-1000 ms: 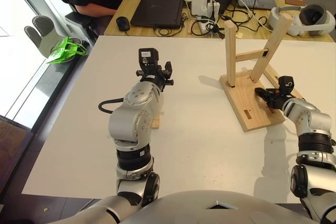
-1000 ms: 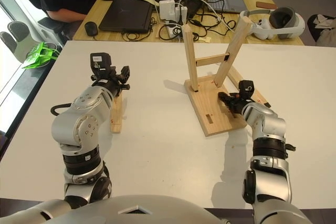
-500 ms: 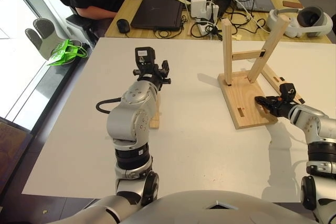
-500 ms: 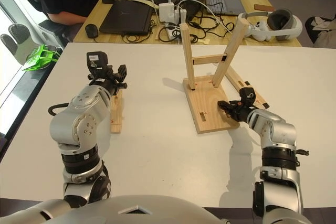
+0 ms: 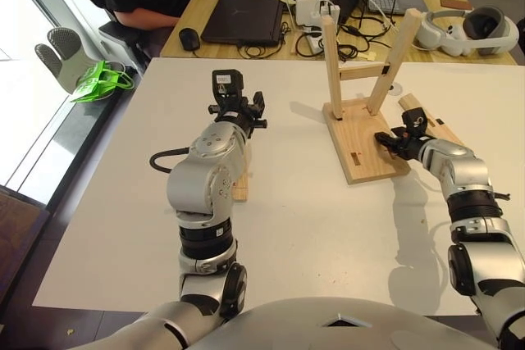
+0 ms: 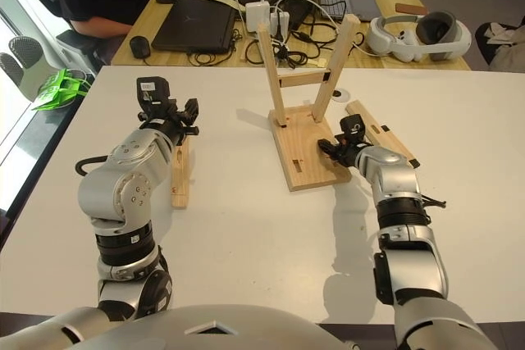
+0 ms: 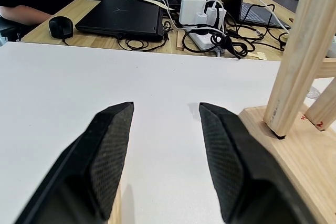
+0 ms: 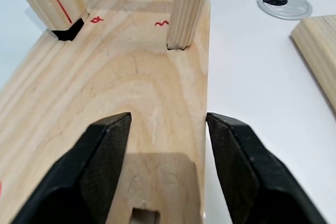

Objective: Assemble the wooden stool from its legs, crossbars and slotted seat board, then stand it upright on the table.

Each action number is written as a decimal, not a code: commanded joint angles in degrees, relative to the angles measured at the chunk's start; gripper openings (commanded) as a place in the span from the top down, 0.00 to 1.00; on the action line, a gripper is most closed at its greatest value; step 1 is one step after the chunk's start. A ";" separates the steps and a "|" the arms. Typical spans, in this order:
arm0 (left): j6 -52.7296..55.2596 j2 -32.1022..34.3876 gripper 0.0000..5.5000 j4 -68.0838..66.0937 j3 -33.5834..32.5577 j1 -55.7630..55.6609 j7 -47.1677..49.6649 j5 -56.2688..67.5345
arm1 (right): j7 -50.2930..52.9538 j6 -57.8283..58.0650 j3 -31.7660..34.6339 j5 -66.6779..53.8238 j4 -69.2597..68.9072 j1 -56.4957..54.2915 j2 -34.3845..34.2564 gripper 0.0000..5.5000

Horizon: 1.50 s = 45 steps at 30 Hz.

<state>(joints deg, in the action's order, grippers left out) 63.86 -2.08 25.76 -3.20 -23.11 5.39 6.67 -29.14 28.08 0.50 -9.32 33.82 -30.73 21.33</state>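
The slotted seat board (image 5: 354, 156) lies flat on the white table. Two legs (image 5: 331, 63) joined by a crossbar (image 5: 362, 71) stand up from it. My right gripper (image 5: 384, 141) is at the board's right edge, open; in the right wrist view one of its fingers (image 8: 107, 166) is over the board and the other at its edge. My left gripper (image 5: 239, 112) hovers open to the left of the board, above a loose wooden piece (image 6: 179, 178) on the table. Another wooden piece (image 6: 379, 133) lies just right of the board.
Behind the table stands a desk with laptops, cables and a white headset (image 5: 476, 26). A green bag (image 5: 98, 81) lies on a chair left of the table. A cable grommet (image 8: 282, 4) sits in the tabletop beyond the board. The table's near half (image 5: 328, 252) is bare.
The seat board with its legs has slid left and away across the table, together with my right gripper. The left arm has stayed about where it was.
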 commanded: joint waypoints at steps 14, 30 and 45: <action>-0.05 -0.26 0.58 0.26 -0.06 -0.42 0.51 -0.68 | 8.35 6.80 2.14 -1.93 -12.18 -1.48 -9.98 0.51; 3.06 5.11 0.58 1.06 1.08 3.00 0.87 -4.00 | 6.05 -2.22 16.57 1.33 -9.86 13.70 14.23 0.51; 2.85 3.70 0.58 1.22 1.77 2.22 0.32 -4.05 | -1.47 -14.57 16.14 1.54 17.11 11.21 20.09 0.51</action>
<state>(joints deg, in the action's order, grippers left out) 66.34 1.68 26.93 -1.28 -20.23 5.86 2.90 -30.47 14.11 17.10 -7.57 50.22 -18.17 42.36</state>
